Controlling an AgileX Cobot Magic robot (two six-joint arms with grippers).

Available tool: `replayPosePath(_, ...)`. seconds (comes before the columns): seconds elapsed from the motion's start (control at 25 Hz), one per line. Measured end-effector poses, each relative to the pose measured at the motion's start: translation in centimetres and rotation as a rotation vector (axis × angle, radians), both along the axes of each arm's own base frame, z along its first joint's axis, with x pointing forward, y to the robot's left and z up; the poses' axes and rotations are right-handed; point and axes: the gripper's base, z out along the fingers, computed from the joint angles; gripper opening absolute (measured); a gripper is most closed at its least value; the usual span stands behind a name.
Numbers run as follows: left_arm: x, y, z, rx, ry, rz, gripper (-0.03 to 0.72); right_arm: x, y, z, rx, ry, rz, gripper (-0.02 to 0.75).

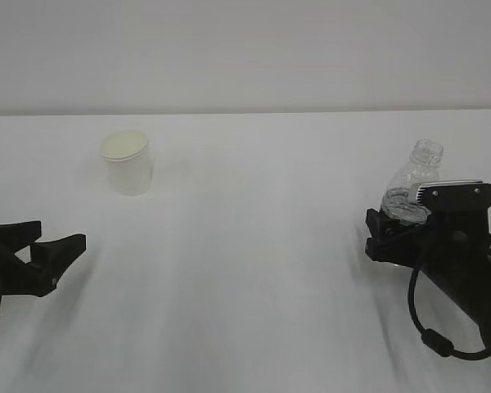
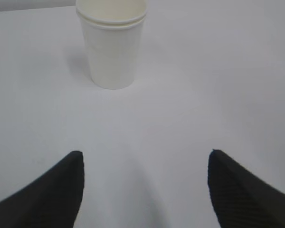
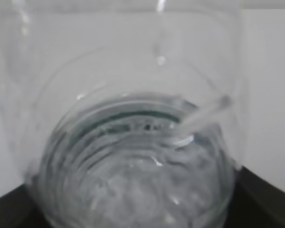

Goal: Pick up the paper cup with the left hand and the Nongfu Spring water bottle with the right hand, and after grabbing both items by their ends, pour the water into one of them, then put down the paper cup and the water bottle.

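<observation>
The white paper cup (image 1: 128, 163) stands upright at the back left; in the left wrist view the cup (image 2: 113, 42) sits ahead, slightly left of centre. My left gripper (image 1: 60, 234) (image 2: 146, 156) hovers low, well short of it, open and empty. The clear Nongfu Spring water bottle (image 1: 412, 185) leans to the right with its lower end between the fingers of my right gripper (image 1: 395, 227). The bottle (image 3: 133, 156) fills the right wrist view, its ribbed base and green band showing, water (image 3: 142, 185) in its lower part. The right gripper (image 3: 140, 199) stands wide; contact is hidden.
A white tabletop (image 1: 254, 270) stretches between the two arms, and a pale wall (image 1: 245, 49) closes the back. A black cable loop (image 1: 430, 327) hangs from the right arm near the front right.
</observation>
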Motion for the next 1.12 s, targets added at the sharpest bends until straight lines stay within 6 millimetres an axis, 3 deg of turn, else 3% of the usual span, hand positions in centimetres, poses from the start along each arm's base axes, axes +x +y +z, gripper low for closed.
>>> replayPosePath(0.16, 0.0, 0.0, 0.0, 0.000, 0.000, 0.000, 0.586, 0.0, 0.0, 0.0, 0.000, 0.000, -0.005, 0.577)
replayPosePath(0.4, 0.0, 0.0, 0.0, 0.000, 0.000, 0.000, 0.586, 0.0, 0.0, 0.0, 0.000, 0.001, -0.005, 0.467)
replayPosePath(0.72, 0.0, 0.0, 0.0, 0.000, 0.000, 0.000, 0.586, -0.1, 0.4, 0.0, -0.005, 0.001, 0.047, 0.453)
replayPosePath(1.12, 0.0, 0.0, 0.0, 0.000, 0.000, 0.000, 0.586, -1.2, 0.3, 3.4, -0.049, -0.072, 0.088, 0.452)
